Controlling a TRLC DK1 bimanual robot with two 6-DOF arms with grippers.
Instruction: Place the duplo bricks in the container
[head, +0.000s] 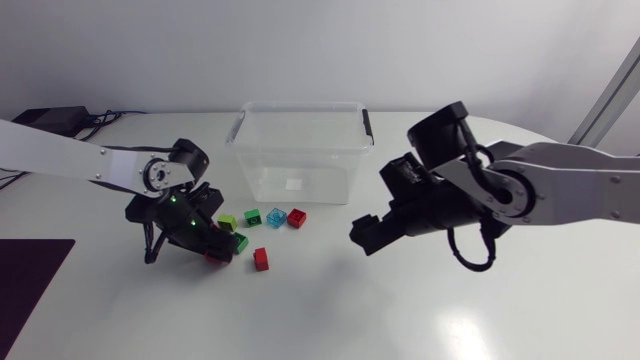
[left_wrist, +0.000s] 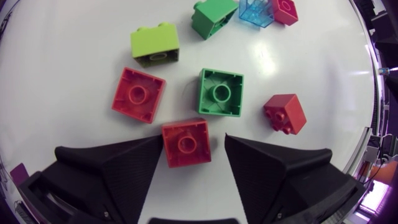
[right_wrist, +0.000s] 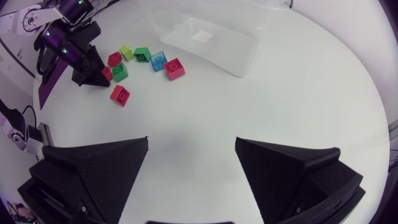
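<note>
My left gripper (left_wrist: 194, 138) is down on the table with a red brick (left_wrist: 185, 142) between its fingers. The left finger touches the brick and a gap shows at the right finger, so it stands open. Just ahead lie another red brick (left_wrist: 138, 94), a green one (left_wrist: 221, 92) and a third red one (left_wrist: 285, 114). Farther ahead are lime (left_wrist: 155, 43), green (left_wrist: 213, 15), clear blue (left_wrist: 256, 11) and red (left_wrist: 285, 9) bricks. The clear plastic container (head: 300, 150) stands behind the cluster. My right gripper (head: 365, 235) hovers open and empty to the container's right.
The container has black latches (head: 366, 125) on its rim. A dark mat (head: 30, 275) lies at the table's left edge. Bare white table stretches in front of the bricks and under my right gripper (right_wrist: 191, 149).
</note>
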